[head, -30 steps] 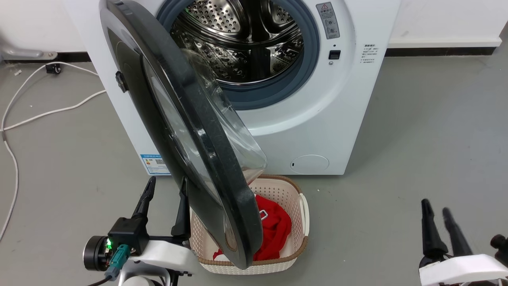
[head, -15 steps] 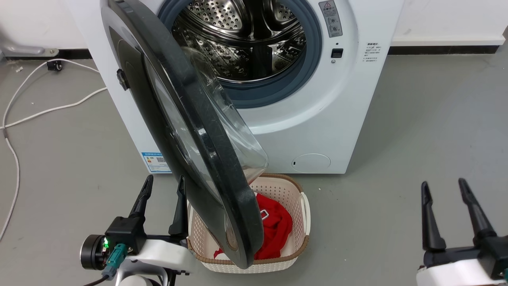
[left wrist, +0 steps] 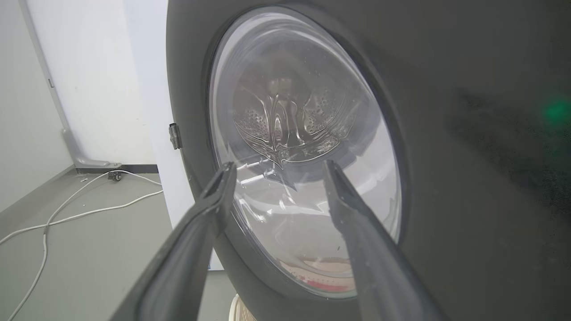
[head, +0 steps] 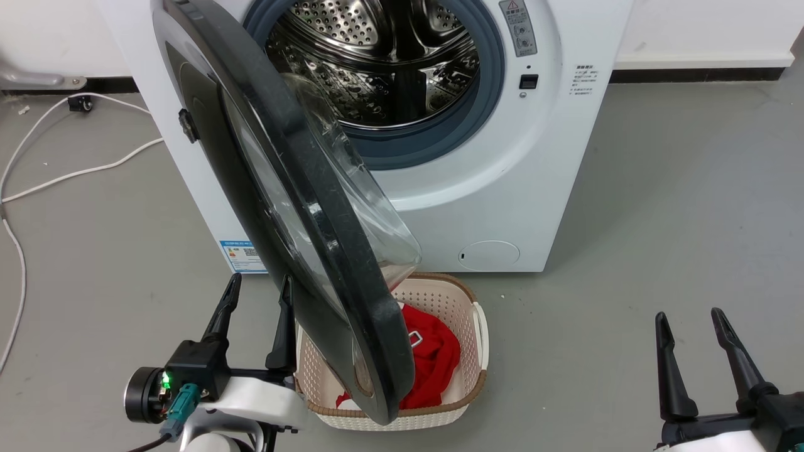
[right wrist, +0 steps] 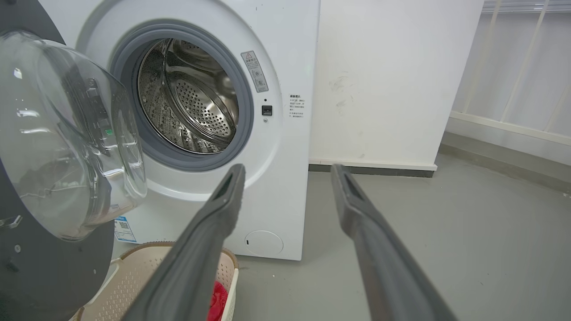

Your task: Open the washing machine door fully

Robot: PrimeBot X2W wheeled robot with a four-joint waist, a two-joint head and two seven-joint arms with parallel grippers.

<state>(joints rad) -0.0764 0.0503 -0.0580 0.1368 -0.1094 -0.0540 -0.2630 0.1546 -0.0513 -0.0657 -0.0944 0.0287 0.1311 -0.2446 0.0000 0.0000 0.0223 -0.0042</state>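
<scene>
The washing machine door [head: 326, 207] stands swung out from the white machine [head: 540, 157], edge-on to me, with its clear glass bowl [head: 370, 213] facing the drum mouth [head: 383, 63]. My left gripper [head: 261, 279] is open at the door's outer face, low down, its right finger [head: 282, 333] close beside the black rim; whether it touches is unclear. In the left wrist view the left gripper [left wrist: 277, 165] points at the door [left wrist: 446, 178] and its round window. My right gripper [head: 688, 314] is open and holds nothing, far right of the door. The right gripper [right wrist: 287, 167] faces the machine front, with the door [right wrist: 67, 133] at the left.
A cream basket [head: 465, 389] with a red cloth [head: 433, 358] sits on the grey floor under the door's lower edge. White cables [head: 63, 176] lie on the floor at the left. A small round white flap [head: 488, 255] is low on the machine front. A white wall [right wrist: 379, 80] stands to the right of the machine.
The right gripper's fingers turned, rose in the view, then sank lower again. The camera has shifted slightly. Door and left gripper stay as they were.
</scene>
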